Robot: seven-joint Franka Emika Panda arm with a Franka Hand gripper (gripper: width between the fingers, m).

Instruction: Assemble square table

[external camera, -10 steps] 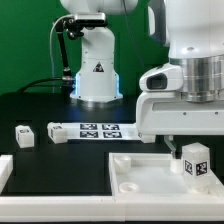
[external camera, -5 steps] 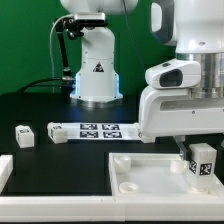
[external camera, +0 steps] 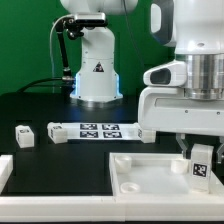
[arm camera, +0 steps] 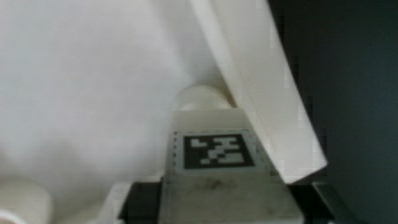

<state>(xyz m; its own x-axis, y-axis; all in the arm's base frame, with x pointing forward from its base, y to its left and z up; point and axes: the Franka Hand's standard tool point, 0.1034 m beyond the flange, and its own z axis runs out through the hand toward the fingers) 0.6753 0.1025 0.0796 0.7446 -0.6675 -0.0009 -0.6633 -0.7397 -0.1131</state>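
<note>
White plastic square slab with raised rim (external camera: 150, 180) lies on the black desk (external camera: 60, 160), low toward the exterior view's right. Claw (external camera: 199, 151) is clamped on a small white tagged leg block (external camera: 201, 168), upright over the slab's corner; contact with the slab is unclear. Second white leg block (external camera: 24, 136) lies well apart at the exterior view's left, near the marker board (external camera: 95, 130).

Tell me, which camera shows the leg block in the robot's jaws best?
The wrist view: the leg block is large in its lower middle, tag clear. The exterior view shows it small, by the table slab.
</note>
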